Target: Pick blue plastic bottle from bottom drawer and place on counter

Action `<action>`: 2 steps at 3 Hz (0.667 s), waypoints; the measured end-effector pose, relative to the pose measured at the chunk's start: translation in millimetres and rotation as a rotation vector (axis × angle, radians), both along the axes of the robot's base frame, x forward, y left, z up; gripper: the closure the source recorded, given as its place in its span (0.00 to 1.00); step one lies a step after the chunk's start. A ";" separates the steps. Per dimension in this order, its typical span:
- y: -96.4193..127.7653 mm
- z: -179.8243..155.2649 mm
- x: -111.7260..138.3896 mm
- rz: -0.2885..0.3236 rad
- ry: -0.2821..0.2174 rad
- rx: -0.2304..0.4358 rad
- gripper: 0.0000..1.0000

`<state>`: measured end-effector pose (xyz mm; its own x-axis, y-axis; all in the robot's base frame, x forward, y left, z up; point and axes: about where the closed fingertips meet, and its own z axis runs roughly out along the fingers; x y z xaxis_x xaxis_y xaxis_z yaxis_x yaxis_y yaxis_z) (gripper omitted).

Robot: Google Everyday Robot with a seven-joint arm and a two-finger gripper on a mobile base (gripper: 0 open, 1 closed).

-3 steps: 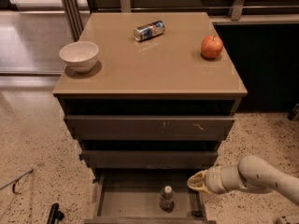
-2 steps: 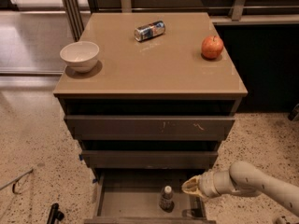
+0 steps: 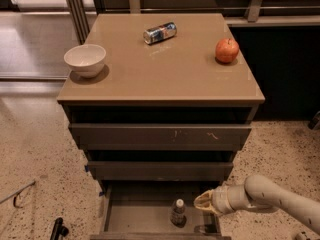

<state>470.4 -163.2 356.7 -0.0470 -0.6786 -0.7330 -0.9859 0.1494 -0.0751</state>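
Note:
The blue plastic bottle [image 3: 177, 212] stands upright in the open bottom drawer [image 3: 140, 220], right of its middle, white cap up. My gripper [image 3: 201, 202] reaches in from the right at the end of a pale arm, over the drawer's right part, just right of the bottle and a short gap from it. The counter [image 3: 160, 69] is the glossy tan top of the cabinet, above the drawers.
On the counter lie a white bowl [image 3: 85, 60] at the left, a metal can [image 3: 160, 32] on its side at the back, and a red apple [image 3: 227, 50] at the right. Two wider drawers [image 3: 160, 134] stand partly open above the bottom one. Speckled floor surrounds the cabinet.
My gripper has moved left, from over the drawer's right edge toward the bottle. The bottle and the counter items have not moved.

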 end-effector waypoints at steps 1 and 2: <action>-0.6 -8.6 -4.4 -0.006 0.001 -0.014 0.58; 3.5 -23.3 -3.9 0.000 0.010 -0.016 0.49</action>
<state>466.6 -159.8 333.4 -0.0548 -0.6902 -0.7216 -0.9866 0.1485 -0.0671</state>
